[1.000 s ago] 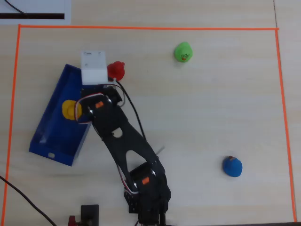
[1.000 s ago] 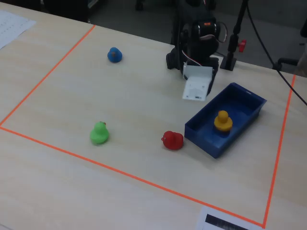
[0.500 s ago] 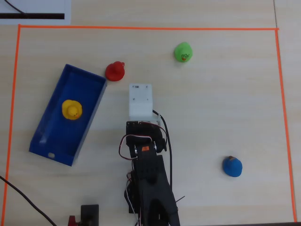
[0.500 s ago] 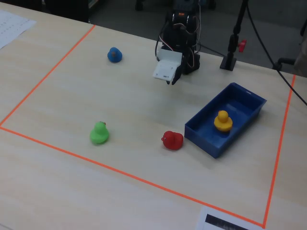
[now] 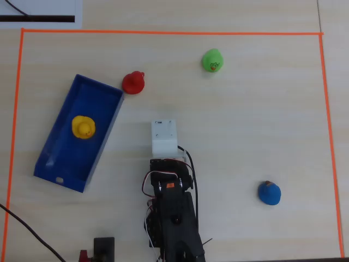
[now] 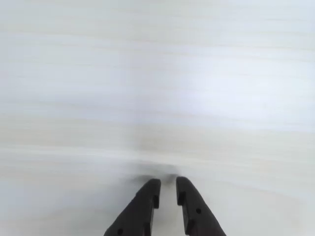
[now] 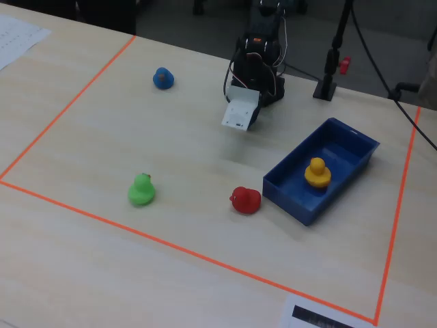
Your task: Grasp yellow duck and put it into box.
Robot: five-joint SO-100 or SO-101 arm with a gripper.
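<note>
duck is in the box, arm tucked away

from overhead first: the yellow duck point(image 5: 83, 127) sits inside the box point(image 5: 106, 132), roughly mid-length, upright as far as i can tell. the red duck point(image 5: 133, 82) stands just off the box's top corner, outside it. the green duck point(image 5: 212, 60) is further up and to the right, and the blue duck point(image 5: 269, 193) is well apart at lower right. the arm is folded near the bottom middle, its white wrist block over bare bench point(image 5: 245, 125), nothing under it.

wrist view now: the pincer point(image 6: 167, 186) shows two dark fingertips with a narrow gap between them, nearly closed and holding nothing. only pale, blurred bench fills the rest.

the fixed view agrees: the yellow duck point(image 7: 317, 172) rests on the floor of the box point(image 7: 293, 202), the red duck point(image 7: 245, 199) just beside its near wall, the green duck point(image 7: 141, 190) and blue duck point(image 7: 162, 78) both loose on the bench.

my read: the job looks done, with the duck delivered and let go. at most, the arm has to settle.
</note>
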